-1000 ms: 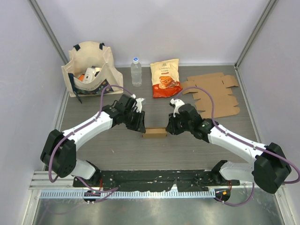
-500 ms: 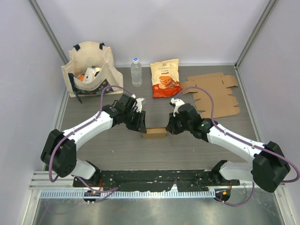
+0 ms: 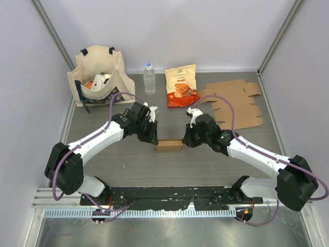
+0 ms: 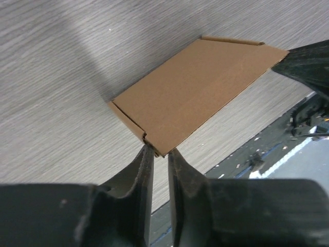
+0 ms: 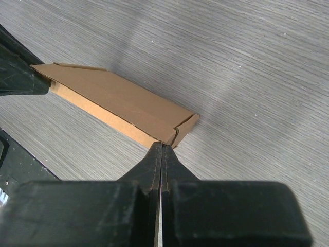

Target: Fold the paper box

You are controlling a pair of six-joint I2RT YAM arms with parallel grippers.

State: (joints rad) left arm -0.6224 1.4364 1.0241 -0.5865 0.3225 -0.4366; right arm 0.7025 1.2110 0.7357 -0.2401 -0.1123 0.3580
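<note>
The left hand is pinched on one end corner of the paper box. The right hand is closed tight with its tips against the opposite end; whether a flap is caught there cannot be told. The box lies mid-desk between them and is low, brown, creased cardboard. It is judged light, thin and easily crushed, best held at folded edges.

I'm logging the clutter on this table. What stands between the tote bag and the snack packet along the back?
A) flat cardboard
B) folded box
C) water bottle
C: the water bottle stands upright between the tote bag and the snack packet.
</note>
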